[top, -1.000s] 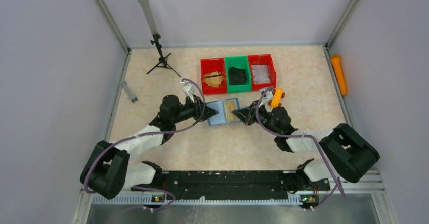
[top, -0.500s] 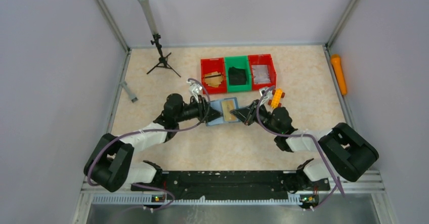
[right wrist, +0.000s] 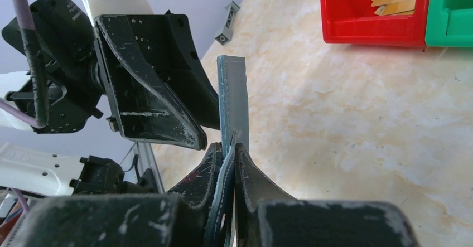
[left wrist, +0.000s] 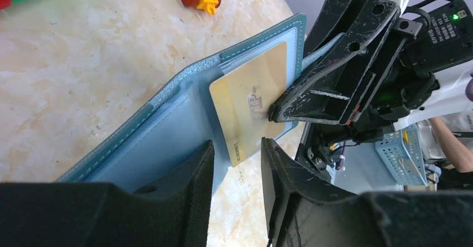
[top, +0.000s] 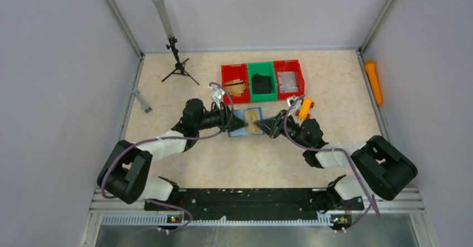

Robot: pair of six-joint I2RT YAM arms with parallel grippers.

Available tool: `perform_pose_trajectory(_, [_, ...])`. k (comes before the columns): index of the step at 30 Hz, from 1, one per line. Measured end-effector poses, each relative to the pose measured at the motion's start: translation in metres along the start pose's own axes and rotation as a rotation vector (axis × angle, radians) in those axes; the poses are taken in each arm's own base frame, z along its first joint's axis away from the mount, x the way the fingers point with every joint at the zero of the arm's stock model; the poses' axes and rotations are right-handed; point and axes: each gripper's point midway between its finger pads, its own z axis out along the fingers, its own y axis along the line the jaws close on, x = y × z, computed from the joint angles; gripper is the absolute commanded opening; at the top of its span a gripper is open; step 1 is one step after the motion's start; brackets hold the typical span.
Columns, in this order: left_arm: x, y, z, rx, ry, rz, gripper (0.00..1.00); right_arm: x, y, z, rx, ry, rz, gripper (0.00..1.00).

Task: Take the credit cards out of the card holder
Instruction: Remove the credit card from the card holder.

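Note:
The card holder (top: 241, 125) is held open above the table centre, slate-teal outside and light blue inside (left wrist: 167, 130). A gold card (left wrist: 251, 107) sticks partly out of its pocket, and also shows in the top view (top: 255, 119). My right gripper (right wrist: 228, 152) is shut on the holder's right edge (right wrist: 231, 91) and holds that flap roughly level; it shows in the top view (top: 268, 126). My left gripper (left wrist: 237, 180) is open at the holder's left side (top: 230, 120), its fingers either side of the card's free corner, not touching it.
Behind the holder stand a red bin (top: 235, 83) with gold cards, a green bin (top: 261, 81) with a black object, and another red bin (top: 289, 80). A yellow toy (top: 304, 107) lies by my right arm. A tripod (top: 177, 63) stands back left, an orange cylinder (top: 373, 81) far right.
My left gripper has barely moved, still at the open holder and the gold card. My right gripper has stayed shut on the holder's edge.

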Motion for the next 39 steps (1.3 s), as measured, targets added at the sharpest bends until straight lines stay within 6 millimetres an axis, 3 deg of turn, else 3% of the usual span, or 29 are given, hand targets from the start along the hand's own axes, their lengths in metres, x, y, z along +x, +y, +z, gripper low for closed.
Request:
perform_pose_trajectory(26, [-0.014,-0.042,-0.008,0.222,-0.034,0.003,0.42,-0.021,0.032,-0.015,-0.184,-0.07,0.133,0.0])
perform_pose_trajectory(33, [-0.013,-0.049,-0.007,0.28,-0.024,-0.017,0.34,-0.013,0.033,-0.015,-0.207,-0.032,0.165,0.0])
perform_pose_trajectory(39, [-0.011,-0.052,-0.008,0.318,-0.018,-0.041,0.2,-0.011,0.037,-0.016,-0.229,-0.023,0.174,0.0])
